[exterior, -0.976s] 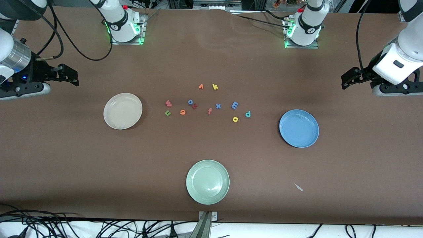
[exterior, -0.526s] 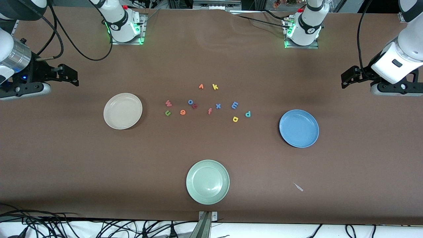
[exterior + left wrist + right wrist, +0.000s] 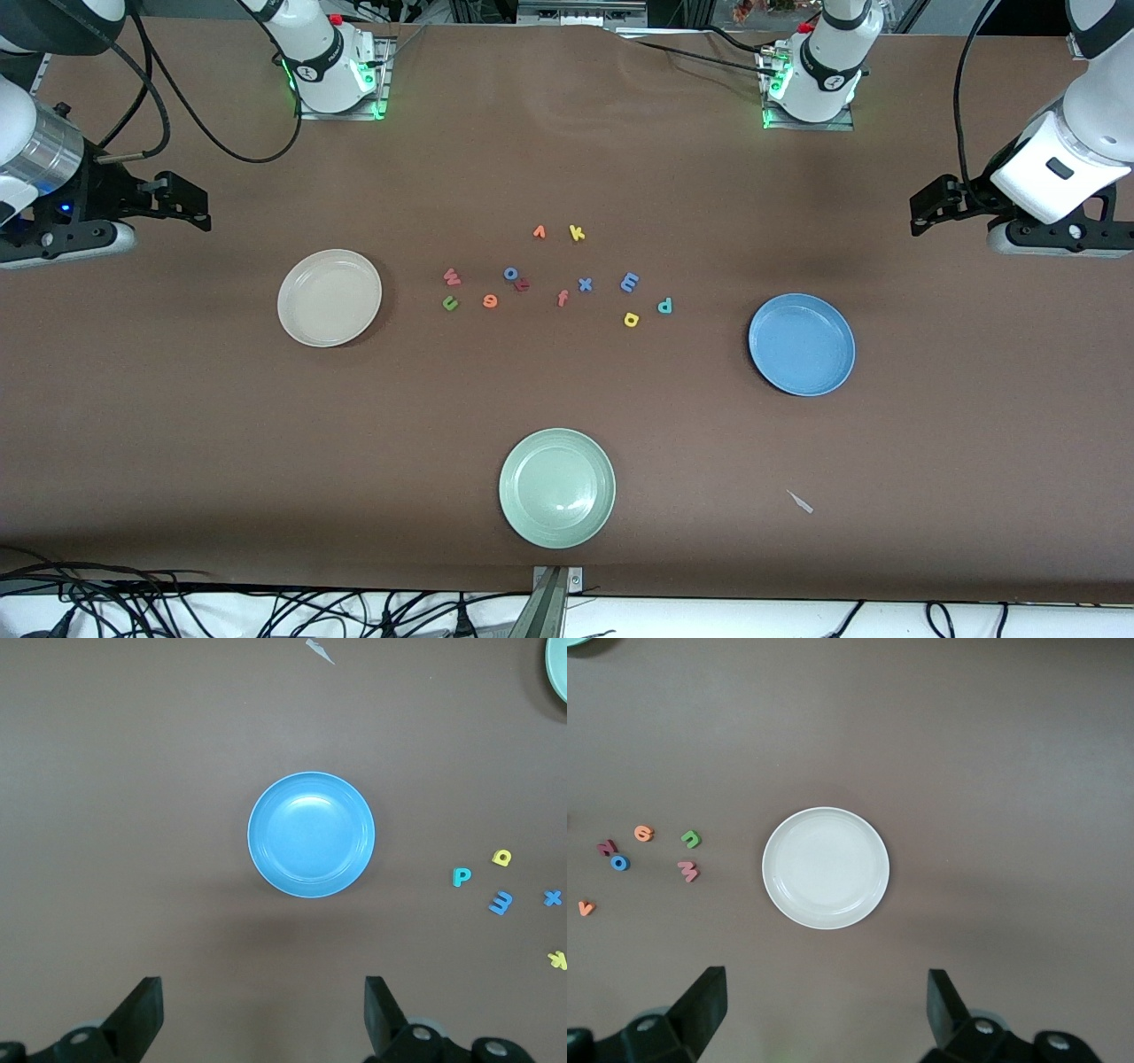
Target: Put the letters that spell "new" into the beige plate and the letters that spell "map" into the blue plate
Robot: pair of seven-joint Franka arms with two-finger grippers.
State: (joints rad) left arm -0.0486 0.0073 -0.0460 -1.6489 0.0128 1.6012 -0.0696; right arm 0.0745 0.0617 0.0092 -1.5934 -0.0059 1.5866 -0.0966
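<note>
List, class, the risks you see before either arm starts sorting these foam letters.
1. The blue foam o touches a dark red letter; a pinch nearby might disturb both.
2. The orange foam f could be mistaken for the orange foam e.
3. The open left gripper and open right gripper hang high.

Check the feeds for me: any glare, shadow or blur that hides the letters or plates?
Front view: even light, small glints on the pale green plate, letters sharp though tiny. Left wrist view: soft sheen inside the blue plate, faint shadow on the table beside it. Right wrist view: the beige plate looks bright but keeps its rim; nearby letters readable.
</note>
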